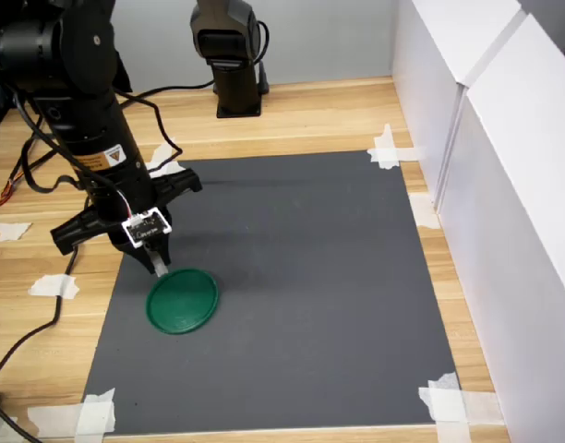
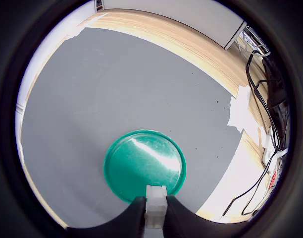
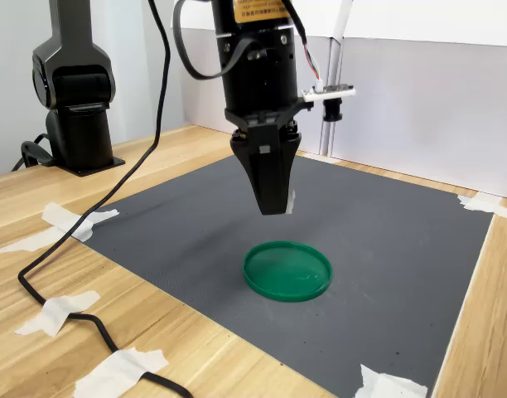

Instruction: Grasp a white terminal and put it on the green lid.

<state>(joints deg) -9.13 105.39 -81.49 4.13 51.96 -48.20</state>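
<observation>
Terminal and lid are close to meeting, by the look of it. The white terminal (image 2: 156,206) sits pinched between the two dark fingertips of the gripper (image 2: 155,210), clear in the wrist view, where the little block stands upright in the jaws with its top poking just above them. That grip makes sense for a drop: held by its sides, the piece can fall straight down once the jaws part.

Below it, the green lid (image 3: 287,269) lies flat on the dark grey mat (image 3: 386,249), its raised rim up, so it forms a shallow dish that ought to keep the block from skidding off. The mat is pinned to the wooden table (image 1: 310,115) with strips of white tape (image 1: 386,148) at its corners, which I take to be there to stop it creeping.

As for the arm, it hangs nearly vertical over the mat, wrist pointed down, fingers tapering to a narrow wedge. In the second exterior view the tips are well clear of the lid, raised above it and seemingly over its far edge rather than its middle. In the first exterior view the tips seem to sit right at the rim on the first exterior view's left, though height is hard to judge from that angle. A second arm (image 1: 229,51), idle, stands at the back of the table.

I'd judge a short move toward the lid's centre and then down is still needed before release.
</observation>
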